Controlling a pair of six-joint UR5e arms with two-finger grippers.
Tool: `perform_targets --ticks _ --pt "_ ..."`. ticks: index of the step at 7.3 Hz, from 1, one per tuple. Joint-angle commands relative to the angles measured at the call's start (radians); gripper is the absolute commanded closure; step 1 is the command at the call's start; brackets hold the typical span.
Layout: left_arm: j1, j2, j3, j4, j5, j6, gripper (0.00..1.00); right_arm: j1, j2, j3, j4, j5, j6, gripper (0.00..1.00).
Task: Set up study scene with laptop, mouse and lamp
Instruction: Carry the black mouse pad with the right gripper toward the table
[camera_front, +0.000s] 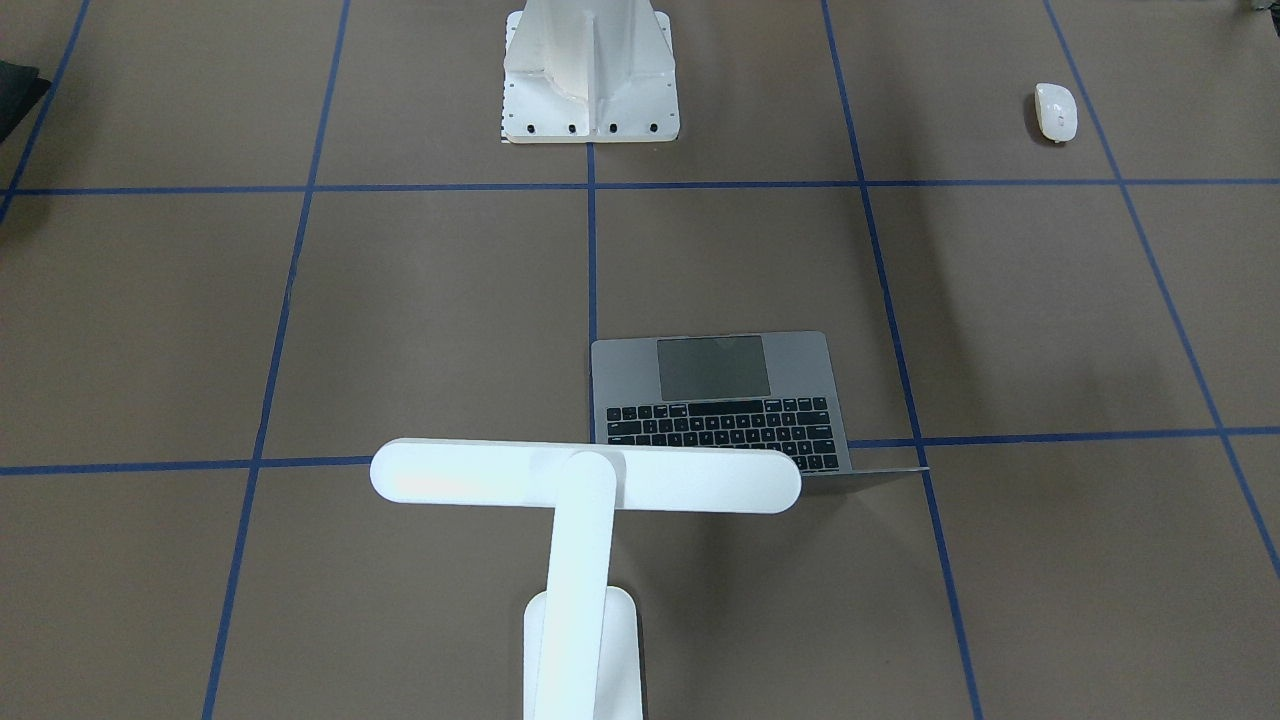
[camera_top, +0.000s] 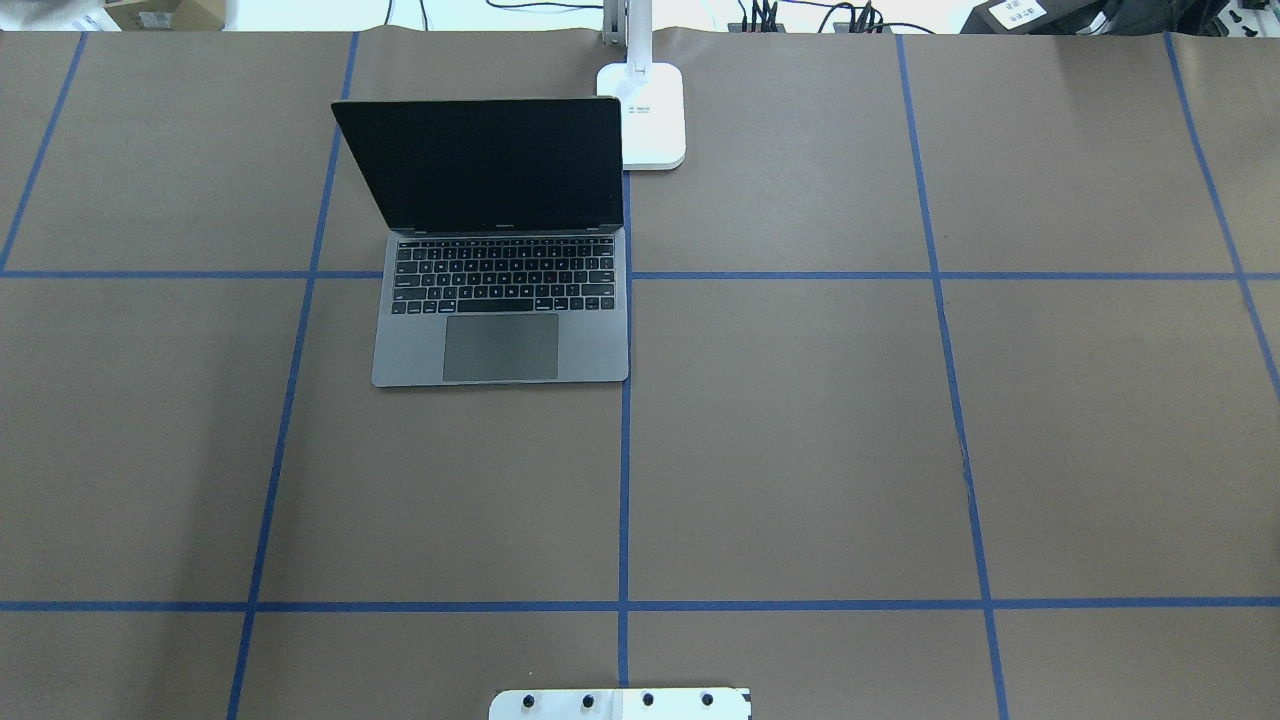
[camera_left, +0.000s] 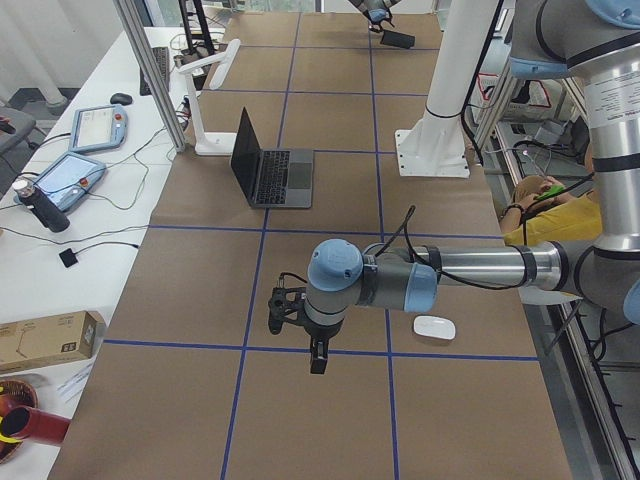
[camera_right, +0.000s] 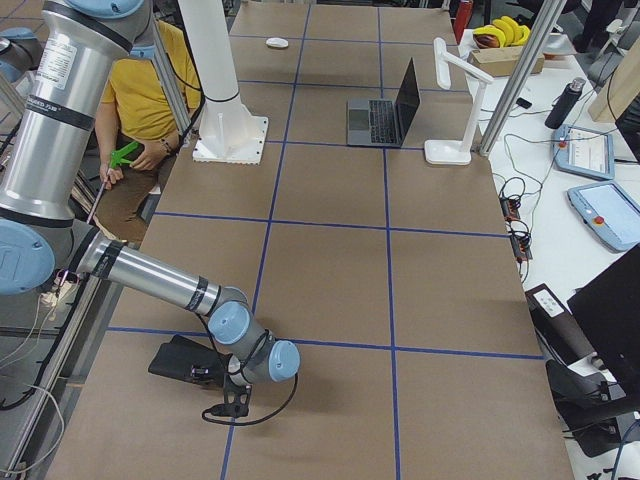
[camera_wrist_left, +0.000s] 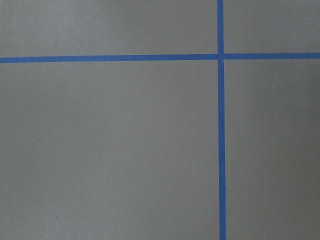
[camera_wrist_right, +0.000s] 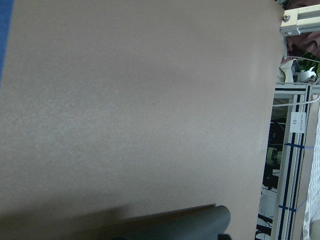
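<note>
The laptop (camera_top: 500, 300) stands open on the brown table, screen up and dark; it also shows in the front view (camera_front: 720, 400). The white T-shaped lamp (camera_front: 585, 480) stands just behind it, its base (camera_top: 652, 115) at the far edge. The white mouse (camera_front: 1055, 110) lies far off on the robot's left side, near the table's robot-side edge (camera_left: 434, 327). My left gripper (camera_left: 316, 355) hangs above bare table left of the mouse; I cannot tell if it is open. My right gripper (camera_right: 237, 398) is low beside a black pad (camera_right: 185, 362); I cannot tell its state.
The white bolted pedestal (camera_front: 590, 70) stands at the robot side, mid-table. Blue tape lines grid the brown surface. A person in yellow (camera_right: 150, 90) sits behind the robot. Tablets, cables and a bottle (camera_right: 565, 100) lie on the white bench past the far edge.
</note>
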Motion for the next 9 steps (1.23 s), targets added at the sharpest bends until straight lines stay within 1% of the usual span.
perform_targets --ticks 1,2,3,5,6,7,9 --pt "-0.002 0.0 -0.008 0.001 0.0 0.0 0.0 0.001 0.0 0.023 0.0 0.01 -0.002 1.0" --pt "-0.002 0.0 -0.008 0.003 0.0 0.0 0.0 0.002 0.0 0.031 -0.003 0.016 0.0 1.0" --pt "-0.006 0.0 -0.01 0.003 0.0 0.0 0.0 0.002 0.006 0.058 -0.041 0.043 0.001 1.0" --pt "-0.006 0.0 -0.008 0.006 0.0 0.0 0.0 0.002 0.024 0.229 -0.22 0.048 0.015 1.0" --pt "-0.006 0.0 -0.008 0.006 0.002 0.0 0.0 0.002 0.05 0.291 -0.277 0.047 0.021 1.0" --pt "-0.006 0.0 -0.005 0.007 0.002 -0.002 0.0 0.002 0.11 0.31 -0.315 0.053 0.053 1.0" --pt "-0.006 0.002 0.001 0.009 0.002 -0.002 0.0 0.002 0.228 0.392 -0.322 0.097 0.255 1.0"
